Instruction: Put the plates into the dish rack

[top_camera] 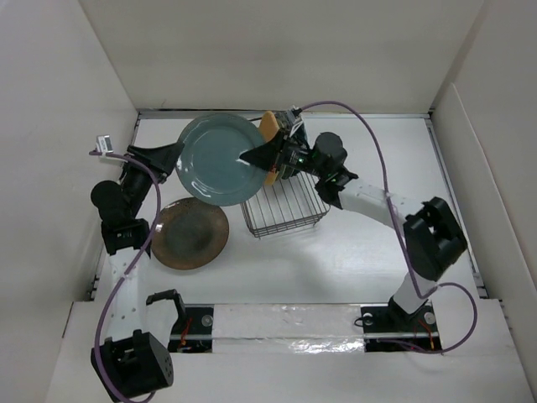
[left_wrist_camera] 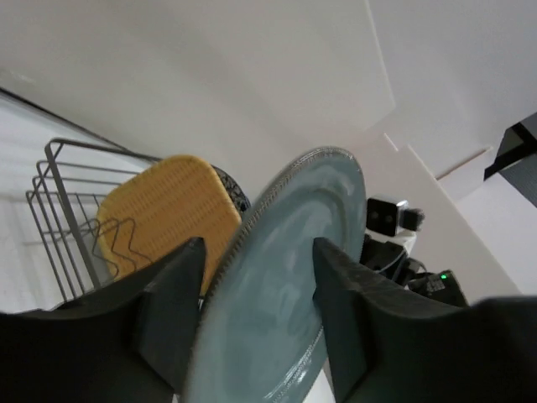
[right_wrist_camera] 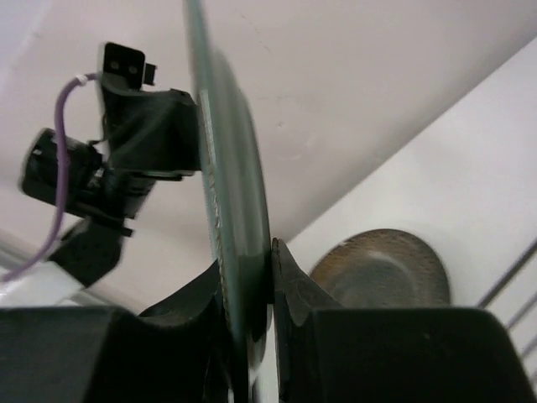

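While the right gripper [right_wrist_camera: 270,260] is pinched tight on one rim of the teal plate [top_camera: 220,159], the left gripper [left_wrist_camera: 256,252] just straddles the opposite rim, jaws apart with gaps on both sides. The plate's up off the table [top_camera: 352,260], overlapping the far left corner of the rack [top_camera: 285,210]. A tan plate [left_wrist_camera: 168,210] stands in the rack. The brown plate [top_camera: 190,233] lies flat just left of it.

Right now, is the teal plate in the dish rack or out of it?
Out. The teal plate hangs pinched in the right claw, not seated in the dish rack.
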`<state>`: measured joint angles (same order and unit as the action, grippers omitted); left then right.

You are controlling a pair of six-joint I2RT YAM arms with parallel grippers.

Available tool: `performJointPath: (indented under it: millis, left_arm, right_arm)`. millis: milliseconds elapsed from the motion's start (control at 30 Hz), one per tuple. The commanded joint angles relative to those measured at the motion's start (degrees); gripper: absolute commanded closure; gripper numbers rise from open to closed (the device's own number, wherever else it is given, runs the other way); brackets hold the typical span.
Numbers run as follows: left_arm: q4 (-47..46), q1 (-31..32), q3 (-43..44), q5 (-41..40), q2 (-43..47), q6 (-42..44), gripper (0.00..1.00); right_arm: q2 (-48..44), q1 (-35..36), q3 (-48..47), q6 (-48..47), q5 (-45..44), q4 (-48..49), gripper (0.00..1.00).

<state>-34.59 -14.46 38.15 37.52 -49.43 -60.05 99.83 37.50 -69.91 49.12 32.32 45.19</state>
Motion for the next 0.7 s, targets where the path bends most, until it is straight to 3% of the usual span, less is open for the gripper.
performJointPath:
  millis: [0,100,233,400,567,667]
  left_arm:
    - [5.1,1.2,1.0,-0.4,4.2,5.7,0.47]
    - [6.8,1.2,-0.8,0.0,5.5,6.2,0.36]
    - [0.9,1.2,-4.0,4.5,4.1,0.7,0.35]
    - [11.6,5.2,-2.0,0.8,5.4,10.7,0.41]
    - [18.2,8.5,-0.5,-4.5,4.6,18.6,0.62]
    - [21.2,11.3,1.0,-8.2,3.9,23.5,0.81]
  right_arm:
    - [-8.5,0.6,-2.6,-14.7,-13.9,-12.4,1.00]
    - [-12.1,0.6,-4.1,-19.3,-22.4,-21.7,1.00]
    - [-14.0,0.6,-7.2,-21.7,-29.7,-28.8,1.00]
    - [-11.2,2.2,-13.2,-27.1,-45.2,-36.7,1.00]
    - [-5.6,2.8,-20.3,-30.6,-56.7,-43.8,1.00]
    - [-1.7,4.2,-24.4,-32.6,-61.0,-45.0,1.00]
